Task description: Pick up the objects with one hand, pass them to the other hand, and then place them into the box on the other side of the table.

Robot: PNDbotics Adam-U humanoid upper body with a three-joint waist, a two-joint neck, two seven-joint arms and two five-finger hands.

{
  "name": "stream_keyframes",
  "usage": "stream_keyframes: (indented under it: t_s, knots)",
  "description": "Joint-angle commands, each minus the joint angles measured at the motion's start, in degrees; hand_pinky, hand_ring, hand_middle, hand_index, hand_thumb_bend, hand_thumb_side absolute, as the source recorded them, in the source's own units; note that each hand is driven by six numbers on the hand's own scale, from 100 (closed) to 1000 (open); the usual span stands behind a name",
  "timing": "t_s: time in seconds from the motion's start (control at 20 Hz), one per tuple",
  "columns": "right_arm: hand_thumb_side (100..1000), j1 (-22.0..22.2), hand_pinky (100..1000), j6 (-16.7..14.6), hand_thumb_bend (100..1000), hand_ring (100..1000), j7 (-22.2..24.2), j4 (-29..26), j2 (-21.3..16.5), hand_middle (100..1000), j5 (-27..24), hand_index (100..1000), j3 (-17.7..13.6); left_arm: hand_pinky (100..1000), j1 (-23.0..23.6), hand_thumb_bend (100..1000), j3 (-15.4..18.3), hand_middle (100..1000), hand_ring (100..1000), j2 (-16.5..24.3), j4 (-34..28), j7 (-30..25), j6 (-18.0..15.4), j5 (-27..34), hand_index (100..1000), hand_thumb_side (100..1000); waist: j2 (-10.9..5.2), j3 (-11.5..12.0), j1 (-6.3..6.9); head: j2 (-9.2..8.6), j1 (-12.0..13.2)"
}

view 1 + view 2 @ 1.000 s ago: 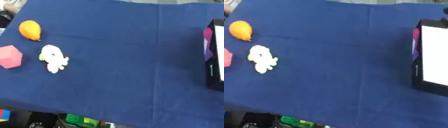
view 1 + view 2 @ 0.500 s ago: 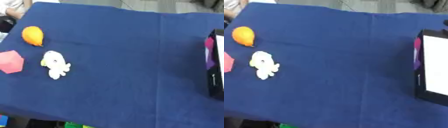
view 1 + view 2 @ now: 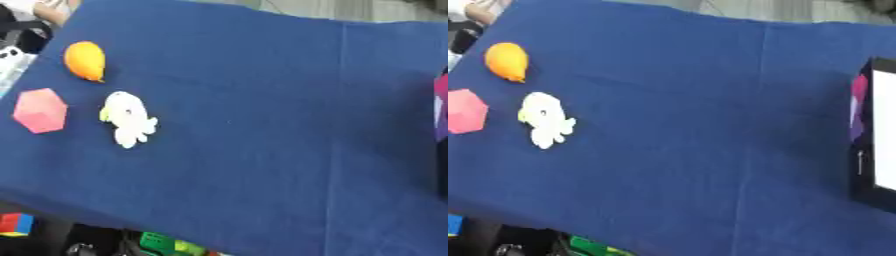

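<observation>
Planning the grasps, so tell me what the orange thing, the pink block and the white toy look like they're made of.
Orange thing: smooth, faintly glossy, probably plastic or rubber.
Pink block: flat facets, matte, perhaps foam or plastic.
White toy: soft lobed outline, possibly plush or rubber; cannot tell.
All lie on a blue cloth with visible creases.

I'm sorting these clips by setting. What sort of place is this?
Probably a robot lab or test bench: a table under a blue cloth laid with toy props, namely an orange balloon, a pink block and a white figure, with a black box opposite.
</observation>
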Motion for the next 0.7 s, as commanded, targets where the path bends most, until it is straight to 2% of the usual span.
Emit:
stream_keyframes:
  t_s: [0.05, 0.3, 0.55, 0.7]
  knots:
    - [589, -0.2, 1000, -0.3, 100, 1000, 0.1, -0.4, -2.2, 1000, 0.4, 1000, -0.1, 924, -1.6, 682, -0.2, 849, 919, 3.5, 1.3, -0.4, -0.4, -2.9, 891, 289, -1.04, -0.1, 0.32, 0.30, 0.6]
    - [589, -0.1, 1000, -0.4, 100, 1000, 0.4, -0.3, -2.3, 1000, 0.5, 1000, 0.1, 925, -4.5, 706, -1.2, 851, 924, 3.0, 4.3, -0.9, -1.5, -6.8, 884, 242, -1.15, 0.0, 0.22, 0.31, 0.2]
    - [589, -0.1, 1000, -0.4, 100, 1000, 0.9, -0.2, -2.4, 1000, 0.6, 1000, 0.6, 917, -7.7, 790, -2.8, 854, 931, 2.1, 6.3, -0.7, -2.4, -12.8, 890, 238, -1.35, 0.0, 0.26, 0.58, 0.5]
    - [589, -0.1, 1000, -0.2, 100, 1000, 1.3, 0.0, -2.4, 1000, 0.8, 1000, 0.9, 916, -9.3, 807, -3.8, 859, 932, 1.1, 6.9, 0.1, -3.2, -16.9, 904, 234, -1.43, 0.1, 0.25, 0.72, 1.3]
